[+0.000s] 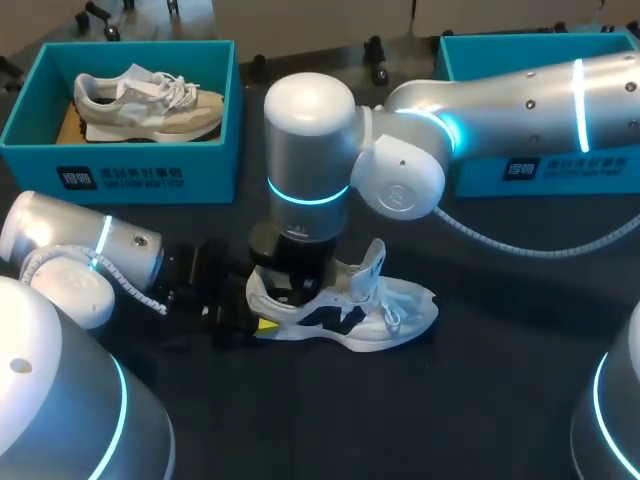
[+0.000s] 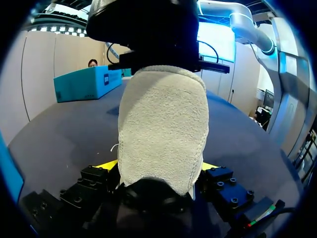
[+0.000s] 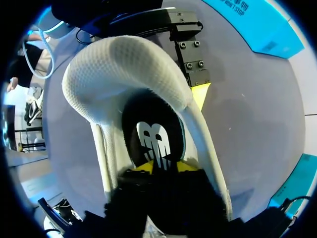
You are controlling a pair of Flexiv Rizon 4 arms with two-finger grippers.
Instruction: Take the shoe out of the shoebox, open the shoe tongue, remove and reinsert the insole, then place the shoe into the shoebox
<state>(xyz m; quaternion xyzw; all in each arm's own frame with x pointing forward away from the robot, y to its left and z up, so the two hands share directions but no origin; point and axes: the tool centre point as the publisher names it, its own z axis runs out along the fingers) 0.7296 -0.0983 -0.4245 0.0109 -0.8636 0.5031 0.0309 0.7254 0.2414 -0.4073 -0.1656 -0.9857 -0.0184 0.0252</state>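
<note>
A white and black shoe (image 1: pixel 345 312) lies on the dark table, toe to the right, tongue pulled up. My left gripper (image 1: pixel 260 322) is at its heel. In the left wrist view the fuzzy heel (image 2: pixel 163 129) fills the space between the fingers and both yellow tips (image 2: pixel 106 166) press its sides. My right gripper (image 1: pixel 295 285) points straight down into the shoe's opening. In the right wrist view that gripper (image 3: pixel 164 166) rests on the black insole (image 3: pixel 153 136) with its white logo, inside the white collar (image 3: pixel 124 69). A teal shoebox (image 1: pixel 520 65) stands at the back right, behind my right arm.
Another teal shoebox (image 1: pixel 120 165) at the back left holds a beige and white shoe (image 1: pixel 150 100). A white cable (image 1: pixel 520 245) from my right arm loops over the table to the shoe's right. The table's front stretch is bare dark surface.
</note>
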